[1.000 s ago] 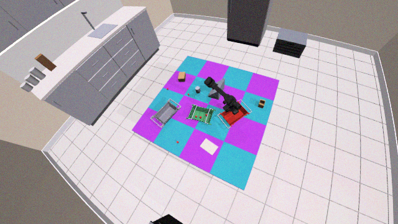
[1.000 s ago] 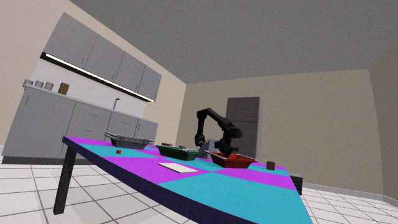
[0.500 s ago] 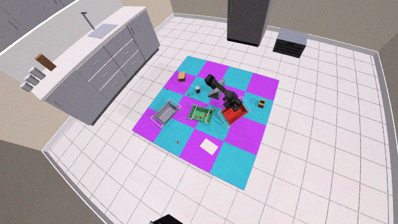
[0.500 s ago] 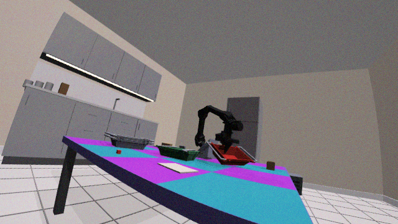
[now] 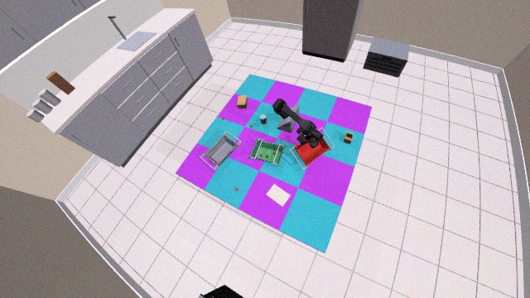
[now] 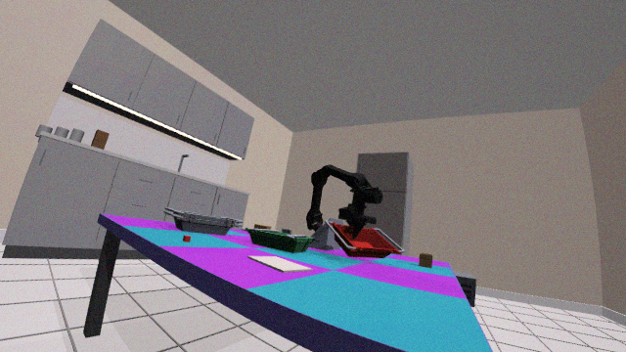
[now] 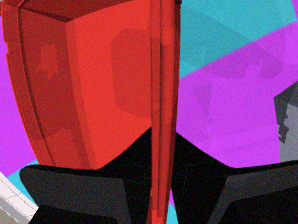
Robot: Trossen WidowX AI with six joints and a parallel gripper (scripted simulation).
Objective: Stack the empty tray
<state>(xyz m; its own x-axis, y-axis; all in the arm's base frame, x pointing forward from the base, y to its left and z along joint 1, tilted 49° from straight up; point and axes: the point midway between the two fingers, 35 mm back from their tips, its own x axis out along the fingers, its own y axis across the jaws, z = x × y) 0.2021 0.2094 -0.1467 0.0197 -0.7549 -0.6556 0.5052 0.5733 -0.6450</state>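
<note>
The loaded green tray (image 5: 267,148) (image 6: 279,241) stands at the middle of the table with several small red blocks inside. Its two pale wire bars lie across its top, near the ends. The empty red tray (image 5: 308,154) (image 6: 369,246) (image 7: 135,25) is to the right of it in the top view. My gripper (image 6: 358,235) (image 7: 158,132) is shut on the red tray's long rim, on the side toward the arm. That side is raised, so the tray is tilted, its opposite side low near the table. Its own bars are out over its ends. The fingertips are hidden in the top view.
A grey tray (image 5: 223,149) (image 6: 202,226) with wire bars stands to the left of the green one in the top view. A white sheet (image 5: 278,194) (image 6: 280,263) lies toward the front edge. A brown block (image 5: 349,137) (image 6: 425,260), a tan block (image 5: 242,102), a grey cylinder (image 5: 263,119) and loose red blocks also stand about.
</note>
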